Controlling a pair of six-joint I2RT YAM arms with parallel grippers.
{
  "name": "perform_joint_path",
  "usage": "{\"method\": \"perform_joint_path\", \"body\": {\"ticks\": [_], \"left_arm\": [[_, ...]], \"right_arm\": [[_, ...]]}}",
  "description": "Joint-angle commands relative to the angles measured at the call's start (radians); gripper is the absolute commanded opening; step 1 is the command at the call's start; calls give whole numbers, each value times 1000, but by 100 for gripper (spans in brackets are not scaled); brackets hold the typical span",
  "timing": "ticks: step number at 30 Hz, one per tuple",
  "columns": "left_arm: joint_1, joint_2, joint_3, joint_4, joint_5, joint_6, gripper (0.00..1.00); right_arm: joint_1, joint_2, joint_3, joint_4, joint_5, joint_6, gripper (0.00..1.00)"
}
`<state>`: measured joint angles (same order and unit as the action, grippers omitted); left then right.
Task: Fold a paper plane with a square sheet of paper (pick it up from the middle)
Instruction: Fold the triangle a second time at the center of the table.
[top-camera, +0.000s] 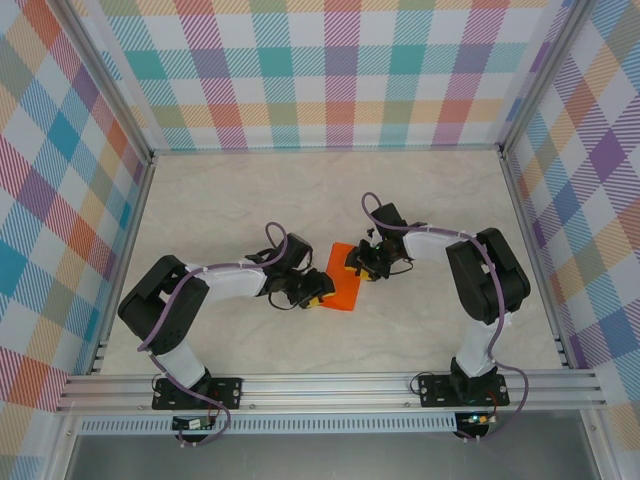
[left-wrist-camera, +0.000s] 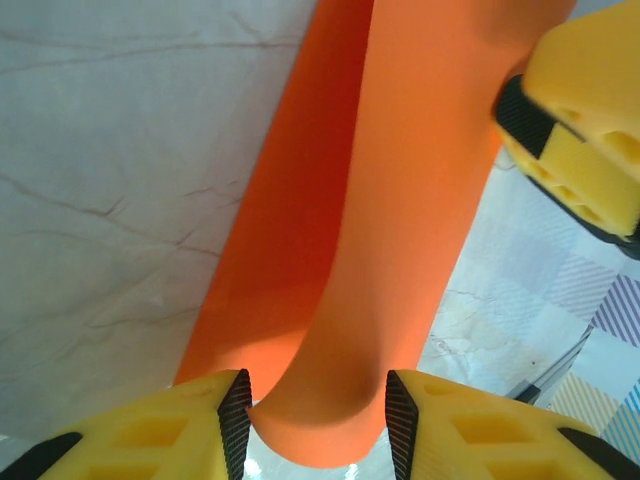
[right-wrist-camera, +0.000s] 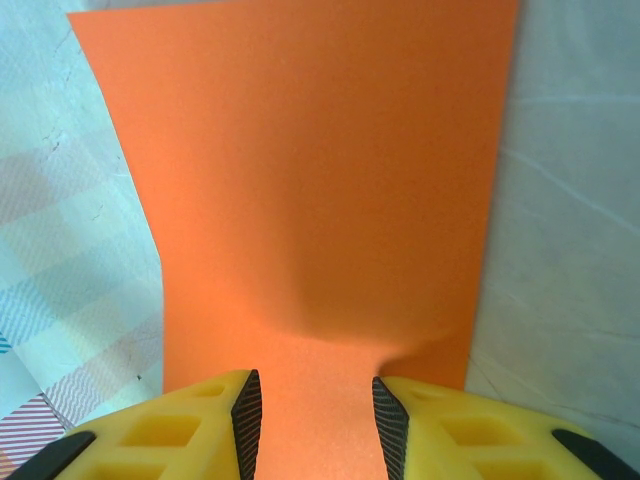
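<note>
The square sheet of paper (top-camera: 343, 291) is bright orange and sits mid-table between my two grippers, apparently folded into a narrower rectangle. My left gripper (top-camera: 316, 291) is part open around its left end. In the left wrist view the sheet (left-wrist-camera: 400, 200) curls into a trough between the part-open black pads of the left gripper (left-wrist-camera: 312, 400). My right gripper (top-camera: 363, 264) is at the far right end. There the paper (right-wrist-camera: 300, 180) runs on beneath the part-open fingers of the right gripper (right-wrist-camera: 315, 400). A yellow finger (left-wrist-camera: 580, 140) of the right gripper touches the paper's far end.
The tabletop (top-camera: 300, 200) is pale marble, walled by plaid panels at the back (top-camera: 330, 70) and on both sides. An aluminium rail (top-camera: 330, 385) runs along the near edge, carrying both arm bases.
</note>
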<state>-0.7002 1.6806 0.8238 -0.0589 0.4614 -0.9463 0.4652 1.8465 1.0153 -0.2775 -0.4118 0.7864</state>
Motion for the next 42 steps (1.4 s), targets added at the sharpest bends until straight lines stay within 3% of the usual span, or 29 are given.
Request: {"method": "perform_joint_path", "body": {"ticks": [1,5,11,28,42], "left_arm": [[-13,0,0,68,-25,5,42],[8,9,-6,122,-51,9,42],[19,59,-8,211,-1,4,42],[62,58,10,168,-5,107,42],[55,2,-90,232,92,59,42]], "right_arm": [[6,90,-50,-5,91,1,39],[6,94,-50,-7,91,-2,39],[6,91,-50,-12,91,-7,39],[6,97,-47,-15,91,-9,39],[6,96,-32,-27,91,-9,39]]}}
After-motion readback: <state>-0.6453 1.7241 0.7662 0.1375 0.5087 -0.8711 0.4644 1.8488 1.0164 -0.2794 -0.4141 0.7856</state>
